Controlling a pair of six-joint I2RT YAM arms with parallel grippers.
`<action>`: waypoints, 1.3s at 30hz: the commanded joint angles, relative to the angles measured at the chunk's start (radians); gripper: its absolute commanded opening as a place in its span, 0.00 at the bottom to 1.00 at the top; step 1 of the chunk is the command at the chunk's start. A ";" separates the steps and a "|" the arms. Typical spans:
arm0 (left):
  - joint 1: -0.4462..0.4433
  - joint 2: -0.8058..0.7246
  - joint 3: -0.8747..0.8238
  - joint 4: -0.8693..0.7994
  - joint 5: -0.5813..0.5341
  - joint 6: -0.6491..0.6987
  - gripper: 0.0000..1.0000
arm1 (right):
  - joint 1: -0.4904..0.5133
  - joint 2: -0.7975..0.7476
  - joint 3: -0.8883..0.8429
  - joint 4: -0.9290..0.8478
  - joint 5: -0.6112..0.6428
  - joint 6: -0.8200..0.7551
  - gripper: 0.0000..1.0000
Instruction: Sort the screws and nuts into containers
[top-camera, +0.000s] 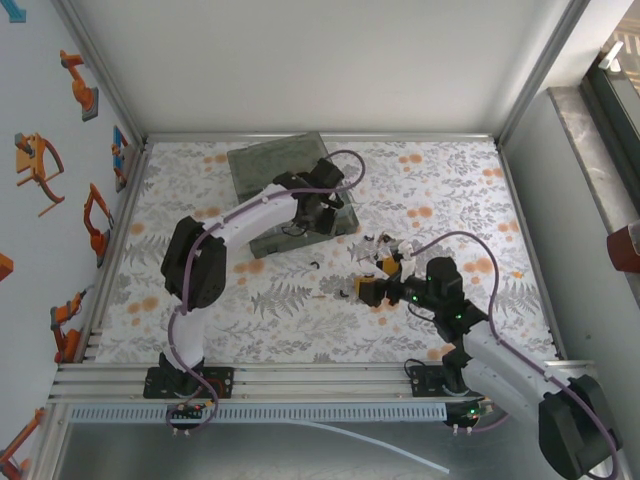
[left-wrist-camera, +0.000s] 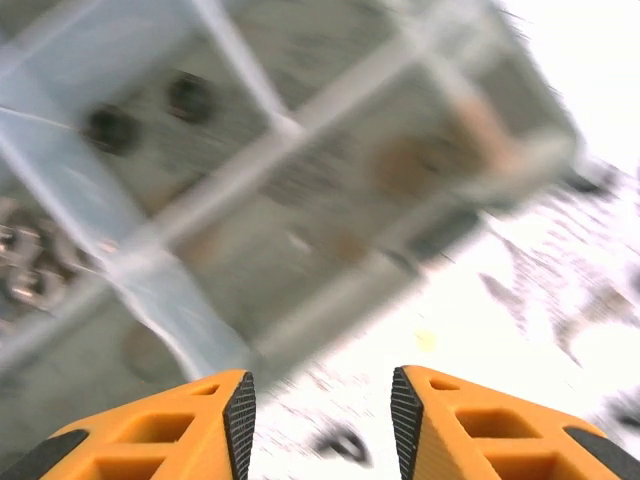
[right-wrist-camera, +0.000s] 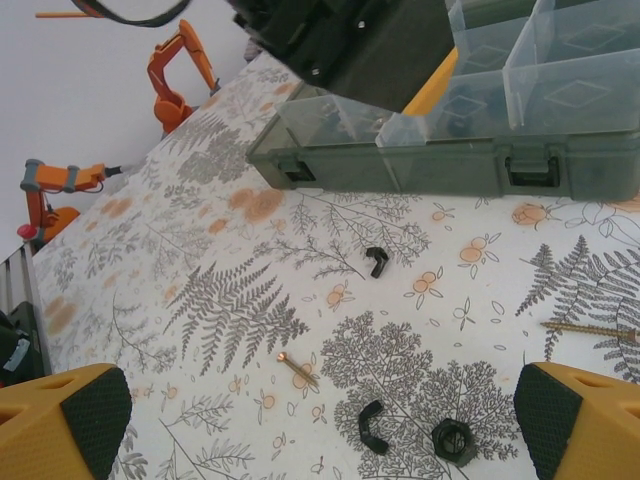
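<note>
Looks like the drop-off step: left gripper (left-wrist-camera: 322, 410) released and empty over organiser box (left-wrist-camera: 330, 110), right gripper (right-wrist-camera: 320, 415) spread wide near black nut (right-wrist-camera: 453, 438), next probably left goes to the loose parts and closes.

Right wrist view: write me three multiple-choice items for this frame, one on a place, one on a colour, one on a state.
1. Relative to the organiser box, the black hex nut lies:
A) inside it
B) on its lid
C) outside it, on the table

2. The long screw at the right edge is:
A) gold-coloured
B) black
C) blue

3. The right gripper is:
A) shut on a nut
B) wide open and empty
C) shut on a screw

Answers:
1 C: it rests on the fern-print surface in front of the box.
2 A: its shaft shows brass-yellow.
3 B: its jaws stand far apart with nothing between them.
</note>
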 joint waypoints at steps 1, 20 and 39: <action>-0.066 -0.049 -0.059 0.013 0.125 0.035 0.39 | 0.005 -0.046 0.021 -0.079 0.015 -0.006 1.00; -0.238 0.199 0.072 -0.123 0.241 -0.176 0.40 | 0.005 -0.275 -0.028 -0.209 0.059 -0.014 1.00; -0.261 0.337 0.219 -0.238 0.161 -0.193 0.34 | 0.005 -0.260 -0.024 -0.205 0.054 -0.016 1.00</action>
